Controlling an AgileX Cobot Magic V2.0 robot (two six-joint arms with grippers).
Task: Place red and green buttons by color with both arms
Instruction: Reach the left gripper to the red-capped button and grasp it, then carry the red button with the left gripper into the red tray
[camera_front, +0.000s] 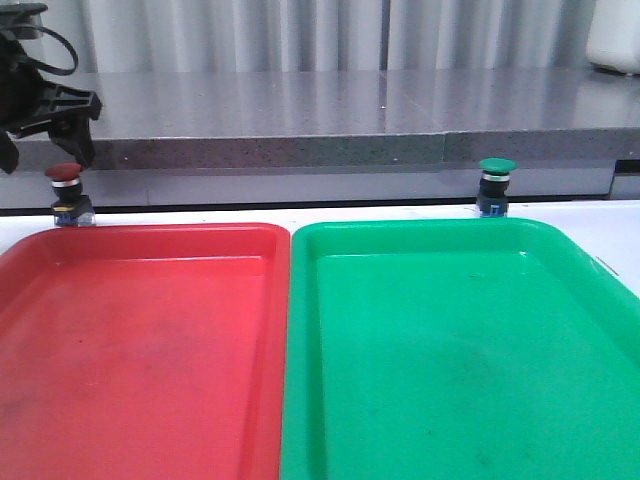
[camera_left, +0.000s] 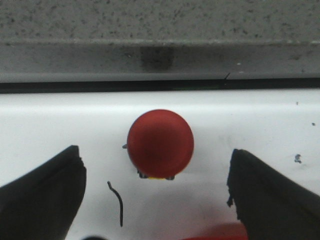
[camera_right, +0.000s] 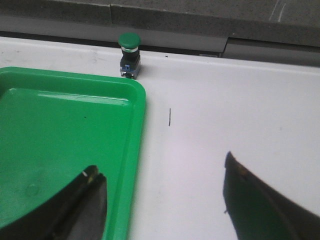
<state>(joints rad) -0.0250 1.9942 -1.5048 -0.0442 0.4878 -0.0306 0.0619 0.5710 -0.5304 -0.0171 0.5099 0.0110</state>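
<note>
Left wrist view has the red button (camera_left: 160, 144) sitting dead centre between the two black fingers (camera_left: 42, 192), cap up, on the white table (camera_left: 50, 120); the left gripper (camera_left: 157, 200) is spread wide with daylight on both sides of the cap, so nothing is gripped yet. From the front the same button (camera_front: 66, 190) stands upright just behind the far left corner of the red tray (camera_front: 150, 235), and the left gripper (camera_front: 45, 125) hangs right over it.

The green button (camera_front: 496, 186) is over on the other side, upright just behind the far rim of the green tray (camera_front: 420, 228); the right gripper (camera_right: 165, 200) is wide too, holding nothing, and sits well back from that button (camera_right: 129, 54), half over the tray's (camera_right: 135, 90) edge.

So I'd say the step in hand is the left arm's pick, and it looks nicely lined up. If it were me: come straight down so the fingers pass the mushroom cap and close on the collar or body below it; pinching the rounded cap looks like a good way to have it squirt out or tip. Close gently, lift clear of the tray rim, then set it down inside the red one. The right arm needs to go forward a fair bit before it can do the same.
</note>
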